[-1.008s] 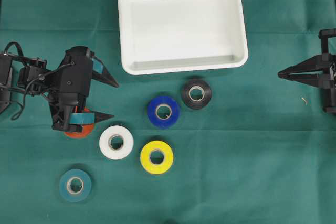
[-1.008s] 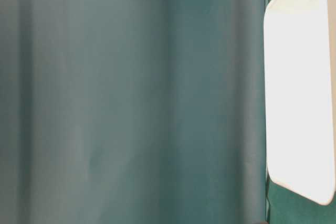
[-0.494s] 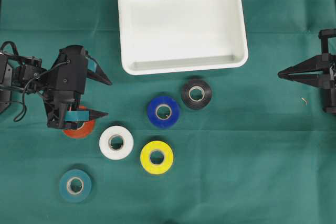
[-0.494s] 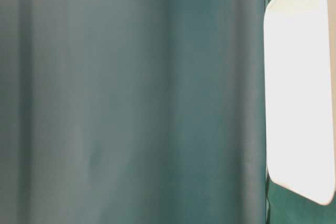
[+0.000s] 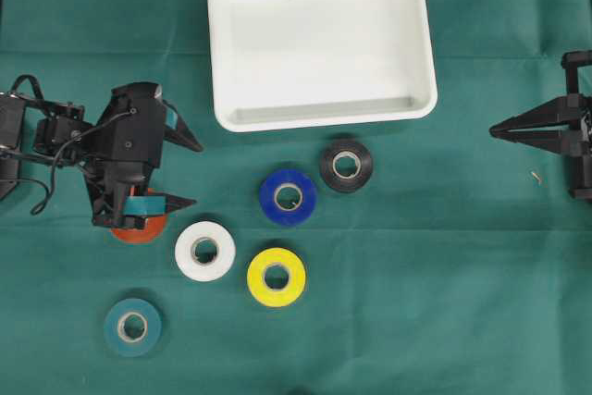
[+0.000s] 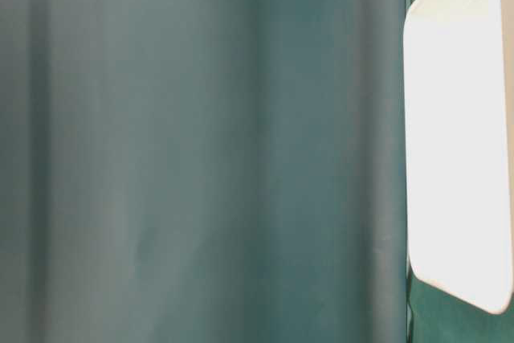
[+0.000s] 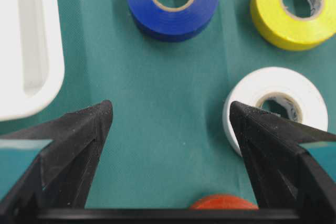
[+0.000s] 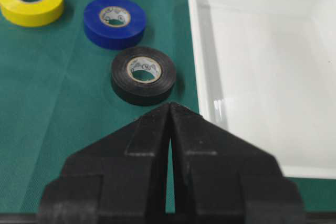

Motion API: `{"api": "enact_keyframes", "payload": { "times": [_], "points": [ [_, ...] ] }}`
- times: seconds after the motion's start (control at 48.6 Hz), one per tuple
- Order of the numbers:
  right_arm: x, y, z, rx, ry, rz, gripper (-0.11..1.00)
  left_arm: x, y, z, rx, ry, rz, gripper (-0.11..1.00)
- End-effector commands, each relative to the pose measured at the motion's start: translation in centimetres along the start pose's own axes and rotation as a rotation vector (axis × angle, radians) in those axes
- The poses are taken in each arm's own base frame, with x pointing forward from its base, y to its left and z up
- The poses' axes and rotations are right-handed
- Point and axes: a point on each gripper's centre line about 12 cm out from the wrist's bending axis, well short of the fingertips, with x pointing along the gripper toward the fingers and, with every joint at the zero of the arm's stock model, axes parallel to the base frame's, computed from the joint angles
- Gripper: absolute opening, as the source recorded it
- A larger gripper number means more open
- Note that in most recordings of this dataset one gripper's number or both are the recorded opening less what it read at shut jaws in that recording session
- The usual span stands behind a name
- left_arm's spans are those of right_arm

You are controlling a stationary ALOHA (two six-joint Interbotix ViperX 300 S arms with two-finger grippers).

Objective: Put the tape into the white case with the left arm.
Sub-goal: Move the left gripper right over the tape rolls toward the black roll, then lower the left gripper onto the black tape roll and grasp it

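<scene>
Risk at this stage lies mainly in target selection. 6 tape rolls lie flat on the cloth and none is in the white case, which sits at the far side of the table with nothing visible inside it. The left gripper hangs with its 2 teal-banded fingers spread wide and nothing between them. The orange roll lies partly hidden under its near finger, and the white roll sits just beside that finger's tip.

Probable faults, judged from this layout:
1. A descent from this position could land a finger on top of the orange roll or the white roll instead of straddling either, pushing the roll aside on the cloth.
2. The blue roll, yellow roll and white roll lie near one another; a wide-spread approach to 1 could knock a neighbour.
3. The black roll lies close to the case rim; a grasp there could bump the rim and shift the case.

The teal roll lies apart at the near left. The right gripper is parked at the right edge, its fingers pressed together and holding nothing.

Work surface: a green cloth with faint creases covering the table. The table-level view shows only blurred green cloth and 1 edge of the case; nothing else of the room is visible.
</scene>
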Motion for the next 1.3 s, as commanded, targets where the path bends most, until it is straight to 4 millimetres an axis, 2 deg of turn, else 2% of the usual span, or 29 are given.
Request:
{"api": "enact_keyframes", "payload": {
  "times": [0.0, 0.185, 0.576, 0.741, 1.276],
  "points": [
    [0.1, 0.0, 0.4, 0.0, -0.008, -0.001, -0.09, -0.1, -0.3, 1.4, 0.006, -0.038, -0.009, 0.96],
    [0.1, 0.0, 0.4, 0.0, -0.009, -0.001, -0.09, 0.9, -0.5, 2.3, 0.01, -0.05, -0.011, 0.96],
    [0.1, 0.0, 0.4, 0.0, -0.006, -0.001, -0.09, 3.8, -0.7, 6.2, 0.017, -0.089, -0.011, 0.96],
    [0.1, 0.0, 0.3, 0.0, -0.003, -0.001, -0.09, 5.2, -0.7, 6.9, 0.016, -0.082, -0.01, 0.96],
    [0.1, 0.0, 0.1, 0.0, -0.006, -0.001, -0.09, 10.8, 0.6, 9.8, -0.001, -0.068, 0.016, 0.96]
  ]
}}
